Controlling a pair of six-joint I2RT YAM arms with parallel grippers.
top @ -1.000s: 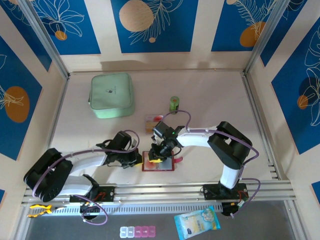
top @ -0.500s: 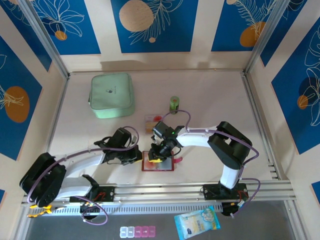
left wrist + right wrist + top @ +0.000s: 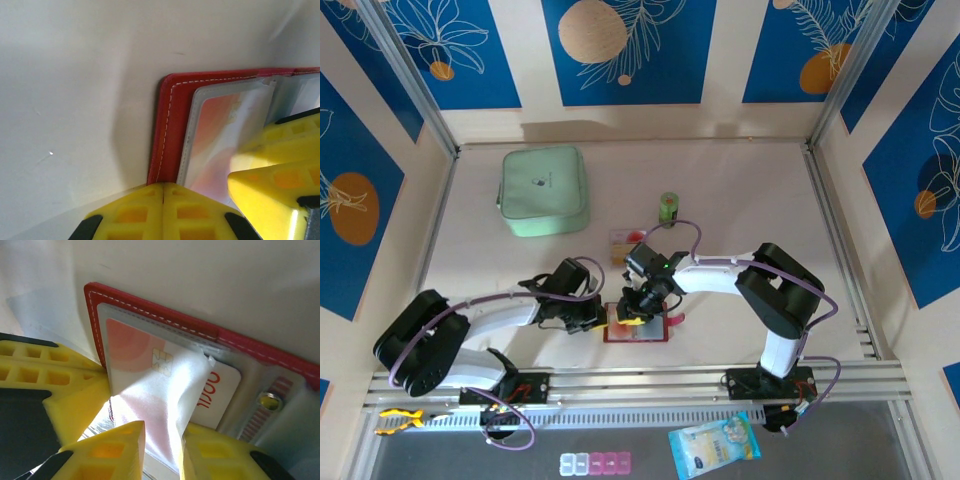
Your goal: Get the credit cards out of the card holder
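Two arms meet at the red card holder (image 3: 655, 333), which lies open on the table (image 3: 740, 200) near its near edge, about midway between left and right. The left gripper (image 3: 600, 318) sits at the holder's left edge, its jaws pressed together against the white-stitched red cover. The right gripper (image 3: 633, 310) comes in from the far right; its jaws are part open around the lifted edge of a clear sleeve (image 3: 192, 367), and they do not grip the credit card (image 3: 135, 355) lying in it. That card is whitish with an orange-red patch, a gold chip (image 3: 161, 360) and red lettering (image 3: 210, 390) that runs sideways and cannot be read with certainty. A metal snap (image 3: 266, 401) shows to the right. A second card (image 3: 621, 245) lies on the table just beyond the holder. The mint-green case (image 3: 544, 190) at the far left bears a small dark mark too small to read.
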